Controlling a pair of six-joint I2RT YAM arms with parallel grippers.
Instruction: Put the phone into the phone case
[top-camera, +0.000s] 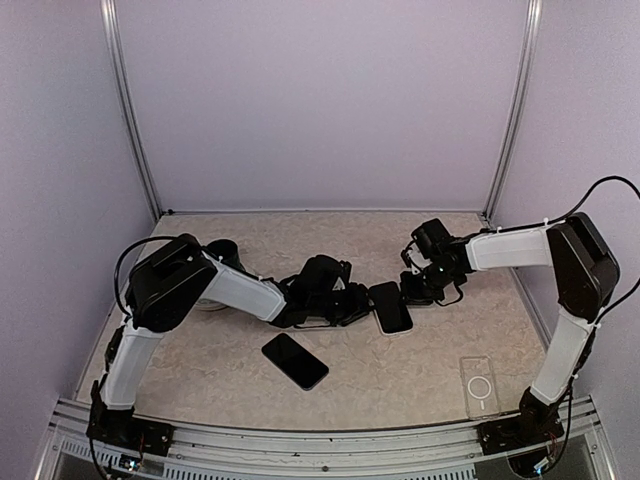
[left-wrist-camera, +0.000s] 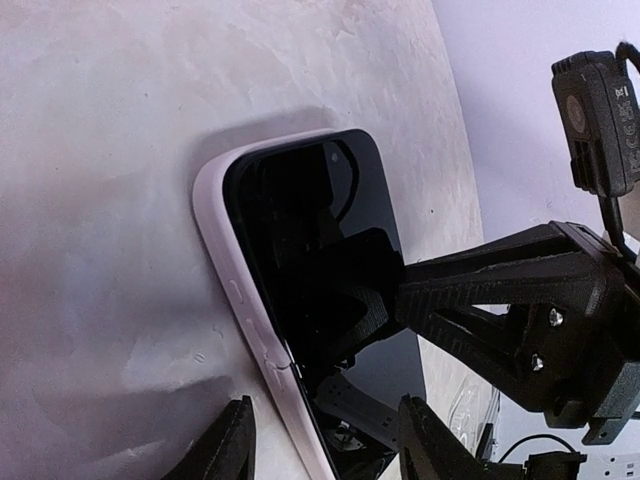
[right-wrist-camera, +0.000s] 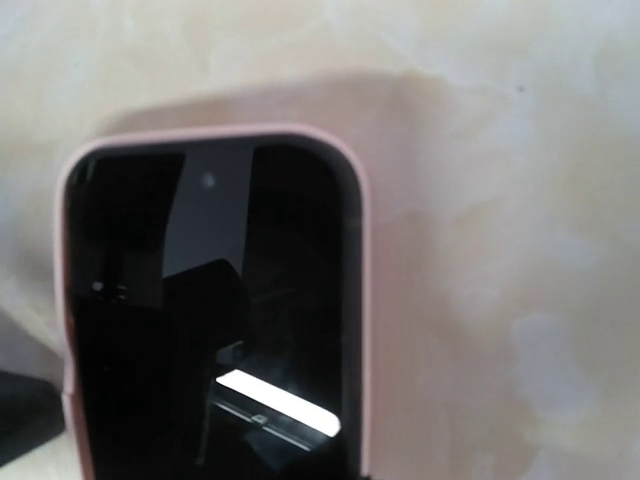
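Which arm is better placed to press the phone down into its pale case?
Right: the right tool rests on the phone; the left tool, open, only straddles the case rim.

The phone (top-camera: 391, 306) sits in its case (left-wrist-camera: 208, 210), second phone (top-camera: 295, 360) nearer and left, spare case (top-camera: 479, 386) nearer and right
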